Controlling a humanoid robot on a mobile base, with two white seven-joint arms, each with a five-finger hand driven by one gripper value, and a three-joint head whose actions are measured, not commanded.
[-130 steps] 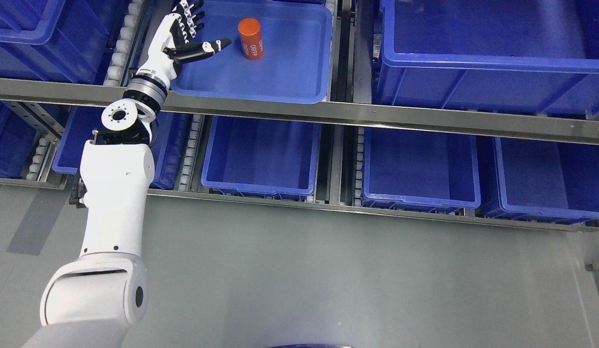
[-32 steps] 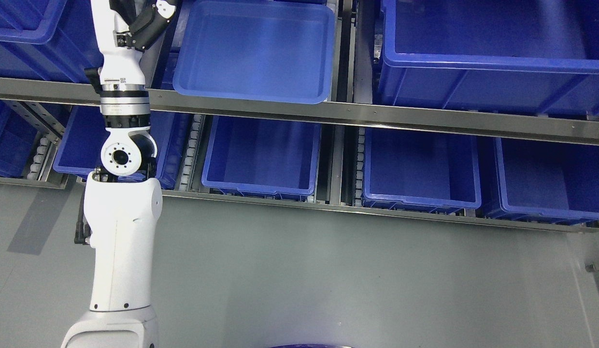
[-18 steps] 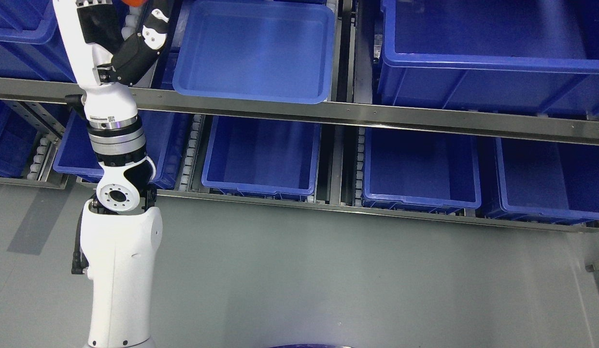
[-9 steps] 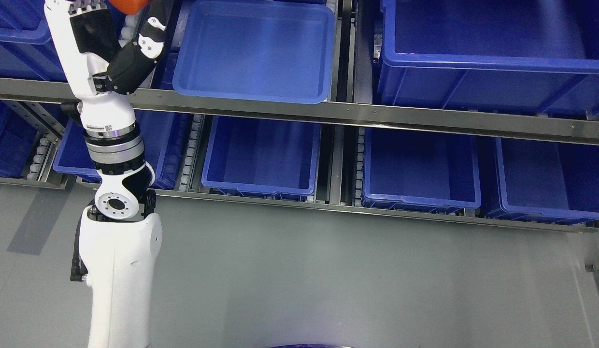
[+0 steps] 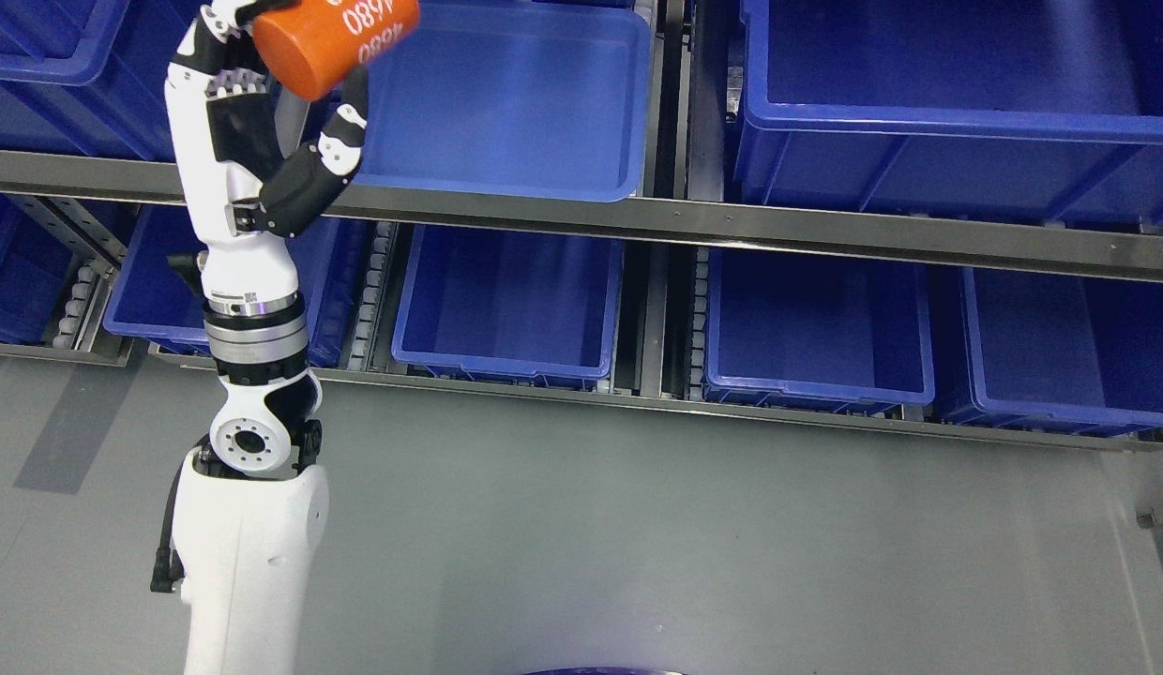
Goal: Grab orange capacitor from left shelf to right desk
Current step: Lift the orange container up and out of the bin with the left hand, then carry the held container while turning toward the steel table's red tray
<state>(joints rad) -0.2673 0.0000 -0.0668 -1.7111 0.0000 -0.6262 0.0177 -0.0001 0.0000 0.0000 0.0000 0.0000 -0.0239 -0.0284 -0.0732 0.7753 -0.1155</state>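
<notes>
My left hand [image 5: 263, 103] is raised near the camera at the upper left, its fingers curled around the orange capacitor [image 5: 333, 42]. The capacitor is an orange cylinder with white print, lying tilted, its right end cut by the top edge of the picture. The black thumb [image 5: 309, 164] presses under it. The shallow blue tray [image 5: 506, 169] on the upper shelf sits behind the hand and holds nothing. The left arm rises from the lower left. No right arm shows.
A steel shelf rail [image 5: 732, 225] crosses the picture below the tray. A large blue bin [image 5: 957, 122] stands at the upper right. Several blue bins [image 5: 506, 300] line the lower shelf. Grey floor [image 5: 685, 544] fills the foreground.
The left arm has pulled back and up from the shelf, bringing the capacitor into full view in the hand. In the oldest frame the capacitor stood in the tray with the hand open beside it.
</notes>
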